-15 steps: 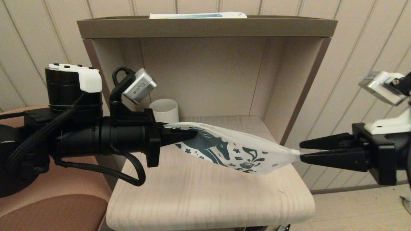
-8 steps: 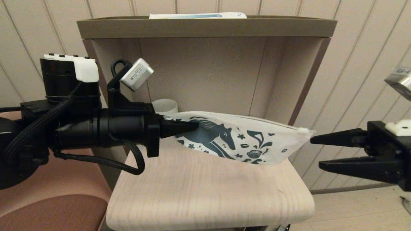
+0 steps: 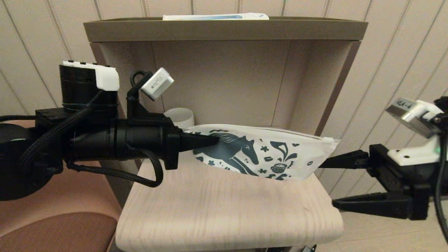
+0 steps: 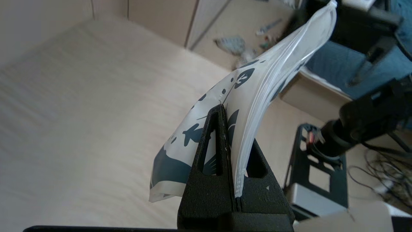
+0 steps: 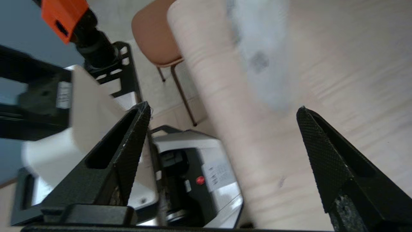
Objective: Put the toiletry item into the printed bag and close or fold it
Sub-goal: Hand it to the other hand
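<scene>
The printed bag (image 3: 266, 155), a white pouch with a dark teal horse, hangs level above the shelf surface, its zip edge on top. My left gripper (image 3: 213, 140) is shut on the bag's left end; in the left wrist view the bag (image 4: 244, 96) curves away from the clamped fingers (image 4: 215, 135). My right gripper (image 3: 329, 182) stands open just off the bag's right end, its jaws wide apart, holding nothing. In the right wrist view the right gripper (image 5: 223, 112) frames the wooden edge and the bag's blurred end. A toiletry pack shows outside the bag, on the shelf top.
A white cup (image 3: 180, 117) stands at the back of the alcove behind my left arm. A white and blue toiletry pack lies on the shelf top (image 3: 224, 29). The wooden shelf board (image 3: 227, 213) ends at a rounded front edge. A brown chair (image 3: 59, 224) is at the left.
My right gripper let go of the bag's right end, opened wide and dropped lower. My left gripper lifted the bag a little and levelled it.
</scene>
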You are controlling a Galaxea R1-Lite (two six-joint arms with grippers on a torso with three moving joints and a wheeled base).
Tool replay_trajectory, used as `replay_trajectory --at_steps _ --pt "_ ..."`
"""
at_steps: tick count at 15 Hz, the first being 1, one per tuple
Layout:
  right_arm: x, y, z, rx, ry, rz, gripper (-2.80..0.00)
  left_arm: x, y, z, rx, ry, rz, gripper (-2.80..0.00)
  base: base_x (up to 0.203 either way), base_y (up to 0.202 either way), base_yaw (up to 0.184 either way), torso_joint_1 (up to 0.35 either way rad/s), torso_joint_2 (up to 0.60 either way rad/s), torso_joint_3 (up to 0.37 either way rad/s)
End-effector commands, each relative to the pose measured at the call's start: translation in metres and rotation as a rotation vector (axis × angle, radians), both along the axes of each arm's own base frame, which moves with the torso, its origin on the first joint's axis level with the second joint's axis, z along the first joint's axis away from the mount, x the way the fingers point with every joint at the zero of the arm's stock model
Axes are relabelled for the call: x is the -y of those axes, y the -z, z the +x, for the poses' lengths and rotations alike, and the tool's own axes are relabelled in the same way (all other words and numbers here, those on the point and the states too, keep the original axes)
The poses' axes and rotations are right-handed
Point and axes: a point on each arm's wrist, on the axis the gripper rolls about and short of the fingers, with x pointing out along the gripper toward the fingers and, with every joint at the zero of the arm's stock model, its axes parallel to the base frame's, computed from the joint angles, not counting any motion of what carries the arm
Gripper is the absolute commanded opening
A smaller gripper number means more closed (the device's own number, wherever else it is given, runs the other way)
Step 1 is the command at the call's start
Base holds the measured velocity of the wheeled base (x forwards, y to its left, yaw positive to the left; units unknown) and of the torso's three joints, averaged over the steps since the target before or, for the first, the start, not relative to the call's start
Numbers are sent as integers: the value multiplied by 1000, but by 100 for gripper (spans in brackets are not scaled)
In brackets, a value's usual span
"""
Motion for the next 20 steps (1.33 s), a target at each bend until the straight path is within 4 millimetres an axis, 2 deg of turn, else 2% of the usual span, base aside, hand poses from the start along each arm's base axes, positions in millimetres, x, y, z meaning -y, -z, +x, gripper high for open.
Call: replay_trajectory --at_steps 1,8,13,20 --pt "-3 11 16 -14 -10 1 0 1 3 1 -13 23 1 -280 0 0 0 0 0 0" --pt "-8 13 37 1 -87 50 0 5 9 6 -67 70 2 -280 0 0 0 0 0 0" --pt "-8 15 34 -11 -137 81 0 6 -4 6 -154 75 -64 -280 0 0 0 0 0 0" --pt "-7 1 30 51 -134 81 0 8 5 9 -176 84 -61 -280 0 0 0 0 0 0"
